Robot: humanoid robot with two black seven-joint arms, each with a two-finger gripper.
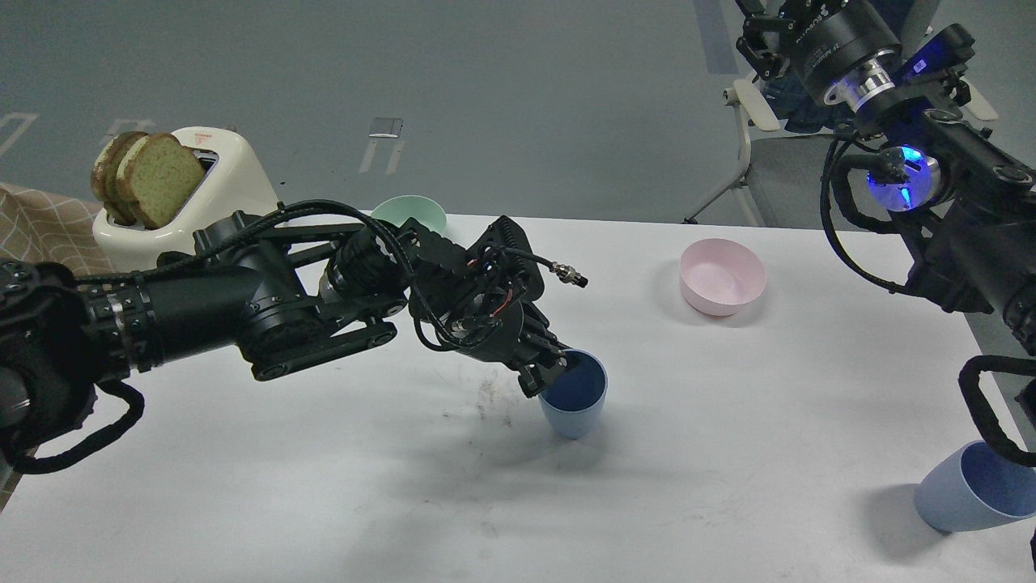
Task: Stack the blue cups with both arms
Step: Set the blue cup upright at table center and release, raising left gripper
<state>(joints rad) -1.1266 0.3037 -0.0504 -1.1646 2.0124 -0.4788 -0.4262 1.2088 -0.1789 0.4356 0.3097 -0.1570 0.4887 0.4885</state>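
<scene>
Blue cup one (573,398) stands mid-table, mouth up and tilted slightly toward the camera. Left arm (243,312) extends level from the left edge, wrist angled down; left gripper (553,368) has its fingers pinching the cup's near-left rim. Blue cup two (975,488) sits at the white table's (324,486) lower right corner, tilted. Right arm (955,186) enters from the upper right and leaves the view at the right edge; its gripper is partly out of sight at the top edge, finger state cannot be told.
</scene>
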